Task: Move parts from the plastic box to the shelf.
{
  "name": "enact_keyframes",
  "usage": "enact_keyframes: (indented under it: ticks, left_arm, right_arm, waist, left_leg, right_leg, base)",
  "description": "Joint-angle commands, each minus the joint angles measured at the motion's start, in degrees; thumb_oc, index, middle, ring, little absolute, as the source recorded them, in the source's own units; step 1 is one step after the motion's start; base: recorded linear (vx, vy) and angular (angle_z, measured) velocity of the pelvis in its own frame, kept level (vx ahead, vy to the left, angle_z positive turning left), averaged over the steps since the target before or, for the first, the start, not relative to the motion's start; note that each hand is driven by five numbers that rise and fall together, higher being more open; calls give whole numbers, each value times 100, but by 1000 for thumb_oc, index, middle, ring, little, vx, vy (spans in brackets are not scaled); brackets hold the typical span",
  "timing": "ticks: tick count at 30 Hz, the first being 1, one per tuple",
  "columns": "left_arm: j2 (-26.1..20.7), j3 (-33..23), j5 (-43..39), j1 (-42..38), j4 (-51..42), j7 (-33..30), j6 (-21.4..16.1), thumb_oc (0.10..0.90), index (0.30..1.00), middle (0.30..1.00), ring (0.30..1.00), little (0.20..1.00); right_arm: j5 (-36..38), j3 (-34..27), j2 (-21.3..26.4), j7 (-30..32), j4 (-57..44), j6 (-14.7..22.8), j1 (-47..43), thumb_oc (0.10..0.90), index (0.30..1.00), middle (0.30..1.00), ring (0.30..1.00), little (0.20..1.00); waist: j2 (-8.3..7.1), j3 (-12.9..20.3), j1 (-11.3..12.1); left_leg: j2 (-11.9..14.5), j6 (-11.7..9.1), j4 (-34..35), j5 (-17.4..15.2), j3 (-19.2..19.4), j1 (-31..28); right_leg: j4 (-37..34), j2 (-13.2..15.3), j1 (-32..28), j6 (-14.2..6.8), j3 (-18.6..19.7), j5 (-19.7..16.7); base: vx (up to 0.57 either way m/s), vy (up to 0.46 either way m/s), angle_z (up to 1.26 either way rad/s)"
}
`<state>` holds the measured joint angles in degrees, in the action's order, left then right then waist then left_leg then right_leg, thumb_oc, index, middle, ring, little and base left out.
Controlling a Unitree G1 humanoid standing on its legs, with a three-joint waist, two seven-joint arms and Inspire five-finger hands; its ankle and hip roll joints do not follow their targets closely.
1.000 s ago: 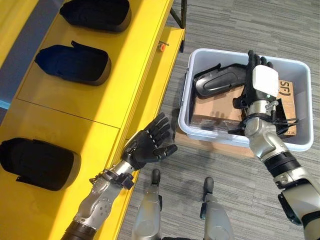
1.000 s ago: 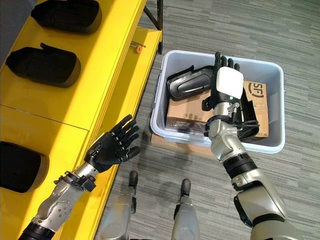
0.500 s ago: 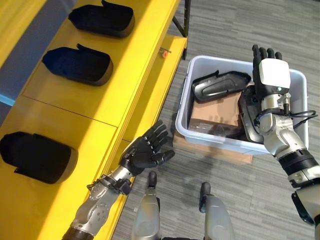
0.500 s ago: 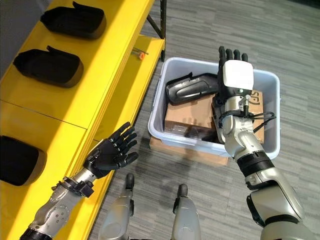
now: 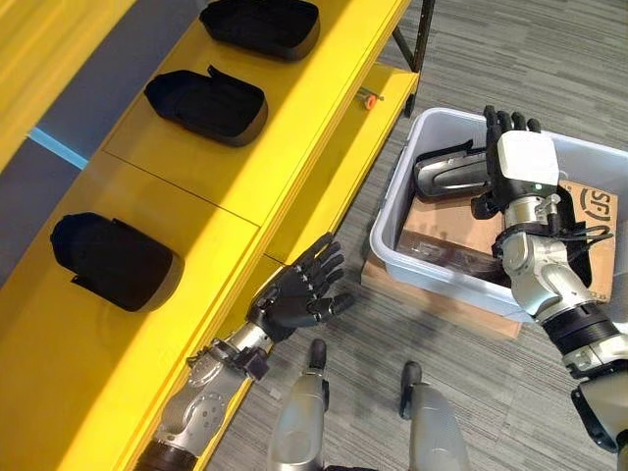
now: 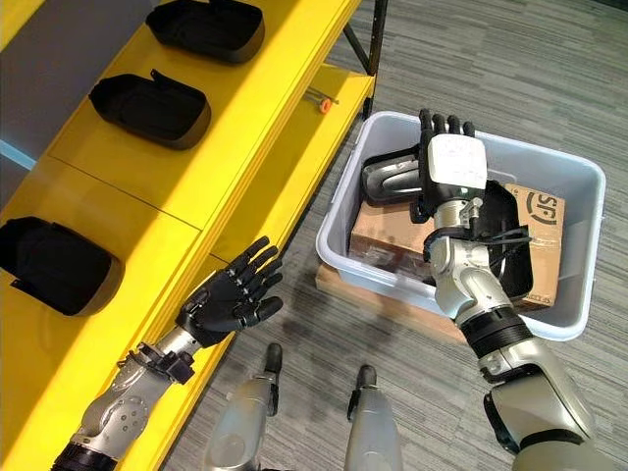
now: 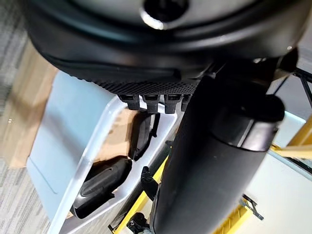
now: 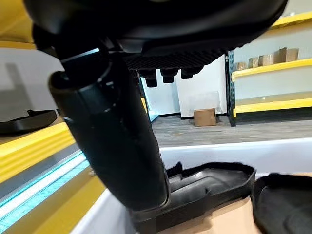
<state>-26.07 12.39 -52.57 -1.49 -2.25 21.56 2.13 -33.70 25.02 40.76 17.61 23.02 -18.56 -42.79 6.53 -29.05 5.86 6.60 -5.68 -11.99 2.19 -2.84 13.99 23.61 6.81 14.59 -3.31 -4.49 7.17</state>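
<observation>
Nearest, left of the box (image 5: 392, 245) and short of its wall: left hand (image 5: 294, 299), palm sideways, fingers (image 5: 324, 265) released and spread, grasping nothing. Likely parked there, clear of the box, ready to take or steady a part on the way over.

Under the box: flat cardboard (image 5: 442, 304), apparently to keep it off the floor.

Inside the box: brown carton (image 5: 437, 221) lying flat, serving as a raised bed. Resting on it at the far left corner of the box, a long black part (image 5: 446, 177), lying flat and within easy reach from above. To the right inside the box, a second black part (image 8: 282, 204), leaning by the carton.

Over the box, above the long part's right end: right hand (image 5: 520, 167), back up, fingers (image 5: 505, 120) straight and released, holding nothing. Seemingly poised for a downward reach; thumb set low beside the long part in the right wrist view, contact impossible to tell.

Left of the box and beyond: yellow shelf (image 5: 226, 186), already carrying three black parts in a row, near one (image 5: 118, 263), middle one (image 5: 208, 103), far one (image 5: 260, 18), spaced apart, presumably leaving room for more. On the lower ledge, just left of the box's far corner, a small orange item (image 5: 367, 98).

Judged so: pick not yet made, two parts left in the box.
</observation>
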Motion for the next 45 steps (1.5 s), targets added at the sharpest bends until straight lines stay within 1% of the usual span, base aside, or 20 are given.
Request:
enact_keyframes:
  ticks: [1,8,13,14,15,16,17,18,19,20,21,22,23,25,28,32,33,36,40,45]
  left_arm:
    - [-78,-109,7,62,-608,393,-491,900,1000,1000,1000,1000]
    - [-84,-80,3,71,-586,488,-588,900,1000,1000,1000,1000]
    - [-69,-137,-103,125,-577,522,-584,900,1000,1000,1000,1000]
    - [-135,-233,-154,168,-634,559,-434,900,1000,1000,1000,1000]
    - [-147,-289,-235,229,-639,614,-283,900,1000,1000,1000,1000]
    - [-144,-300,-239,243,-649,625,-251,900,1000,1000,1000,1000]
    - [-129,-271,-150,275,-678,634,-244,900,1000,1000,1000,1000]
    - [-129,-224,-73,294,-698,622,-278,900,1000,1000,1000,1000]
    - [-189,-110,-137,317,-686,519,-391,900,1000,1000,1000,1000]
    - [-287,-59,-242,244,-610,485,-493,900,1000,1000,1000,1000]
    - [-306,-50,-259,215,-587,487,-516,900,1000,1000,1000,1000]
    - [-399,-21,-321,80,-510,496,-570,900,1000,1000,1000,1000]
    - [-452,39,-348,-98,-500,445,-514,900,1000,1000,1000,1000]
    - [-484,174,-275,-186,-537,389,-490,900,1000,1000,1000,1000]
    - [-493,215,-187,-117,-544,350,-612,900,1000,1000,1000,1000]
    - [-447,209,-240,-75,-564,231,-615,900,1000,1000,1000,1000]
    - [-355,129,-353,-65,-615,255,-570,900,1000,1000,1000,1000]
    - [-242,4,-329,71,-746,301,-475,900,1000,1000,1000,1000]
    - [-178,-9,-273,180,-755,433,-438,900,1000,1000,1000,1000]
    - [-162,43,-313,231,-712,430,-455,900,1000,1000,1000,1000]
  right_arm:
    - [-253,-60,102,589,-262,36,-576,900,1000,1000,1000,1000]
    - [-328,-2,132,410,-306,-47,-605,900,1000,1000,1000,1000]
    - [-332,110,143,340,-323,-81,-546,900,1000,1000,1000,1000]
    - [-406,88,140,305,-310,-89,-475,900,1000,1000,1000,1000]
    - [-452,49,81,232,-318,-56,-364,900,1000,1000,1000,1000]
    - [-492,32,60,218,-329,-25,-323,900,1000,1000,1000,1000]
    - [-612,10,-19,184,-313,26,-254,900,1000,1000,1000,1000]
    - [-658,15,-85,181,-265,37,-228,900,1000,1000,1000,1000]
    - [-597,82,-153,317,-65,155,-220,900,1000,1000,1000,1000]
    - [-484,177,-193,467,100,238,-299,900,1000,1000,1000,1000]
    - [-454,200,-198,497,132,250,-333,900,1000,1000,1000,1000]
    - [-359,288,-214,574,223,241,-494,900,1000,1000,1000,1000]
    - [-298,345,-236,565,299,167,-697,900,1000,1000,1000,1000]
    - [-220,322,-325,581,596,224,-873,900,1000,1000,1000,1000]
    - [-51,381,-161,475,696,310,-1021,900,1000,1000,1000,1000]
    - [-56,384,-101,333,660,312,-1053,900,1000,1000,1000,1000]
    - [-126,444,5,194,517,315,-1118,900,1000,1000,1000,1000]
    - [-278,467,145,18,432,379,-1149,900,1000,1000,1000,1000]
    - [-370,542,218,0,388,390,-1194,900,1000,1000,1000,1000]
    - [-791,649,253,-6,467,504,-1342,900,1000,1000,1000,1000]
  waist:
    - [-291,408,38]
    - [-313,406,45]
    - [-370,510,80]
    - [-425,559,122]
    - [-407,544,166]
    - [-397,550,168]
    - [-405,523,171]
    - [-435,506,162]
    - [-407,487,145]
    - [-439,467,164]
    - [-436,467,167]
    - [-487,441,163]
    - [-565,407,87]
    - [-610,398,48]
    - [-661,520,59]
    - [-642,550,103]
    - [-568,523,58]
    - [-425,464,3]
    - [-361,486,-53]
    - [-299,564,-104]
  left_leg:
    - [-362,303,437,162,112,336]
    - [-467,376,615,42,193,83]
    - [-568,506,579,-124,308,-69]
    - [-617,578,479,-216,387,-85]
    - [-627,743,302,-340,389,-164]
    - [-625,788,284,-351,380,-177]
    - [-677,908,212,-432,383,-249]
    - [-729,964,173,-466,384,-280]
    - [-693,957,245,-503,376,-428]
    - [-645,906,292,-572,409,-508]
    - [-619,896,308,-569,412,-507]
    - [-560,855,352,-656,444,-545]
    - [-484,807,427,-775,409,-609]
    - [-279,767,473,-966,383,-752]
    - [-151,629,559,-994,452,-741]
    - [-1,489,497,-905,456,-721]
    - [211,316,605,-742,564,-795]
    - [440,221,677,-483,661,-852]
    - [547,151,819,-312,686,-921]
    - [557,103,970,-237,673,-1033]
  right_leg:
    - [-551,-549,-453,524,-322,236]
    - [-895,-441,-538,416,-379,44]
    - [-868,-407,-628,407,-441,82]
    - [-661,-434,-666,414,-527,188]
    - [738,-347,-363,294,-636,257]
    - [1040,-312,-221,245,-655,212]
    - [1992,-100,146,78,-627,45]
    - [2298,25,435,-28,-486,-197]
    - [1900,251,517,-65,-418,-479]
    - [944,513,294,-86,-441,-659]
    - [709,542,250,-87,-455,-729]
    - [-145,696,48,-180,-414,-994]
    - [-1166,936,118,-364,-111,-1609]
    - [-1737,1095,275,-584,91,-2056]
    - [-2236,997,-55,-693,-59,-1900]
    - [-2140,980,-154,-659,-262,-1696]
    - [-1882,916,-117,-625,-393,-1408]
    - [-1352,835,-57,-475,-558,-995]
    - [-1269,787,-81,-372,-553,-881]
    - [-1352,768,-176,-372,-455,-866]
  base:
    - [14,28,-6]
    - [52,75,-5]
    - [92,165,0]
    - [160,263,-7]
    - [172,265,-6]
    - [153,254,-18]
    - [95,140,-36]
    - [129,55,-54]
    - [115,-151,-64]
    - [93,-214,-55]
    - [43,-346,-60]
    - [49,-517,-48]
    - [107,-675,-42]
    - [129,-530,-20]
    - [119,-453,20]
    - [61,-193,50]
    - [45,-171,26]
    - [71,-134,-10]
    - [62,-11,-3]
    - [117,43,5]
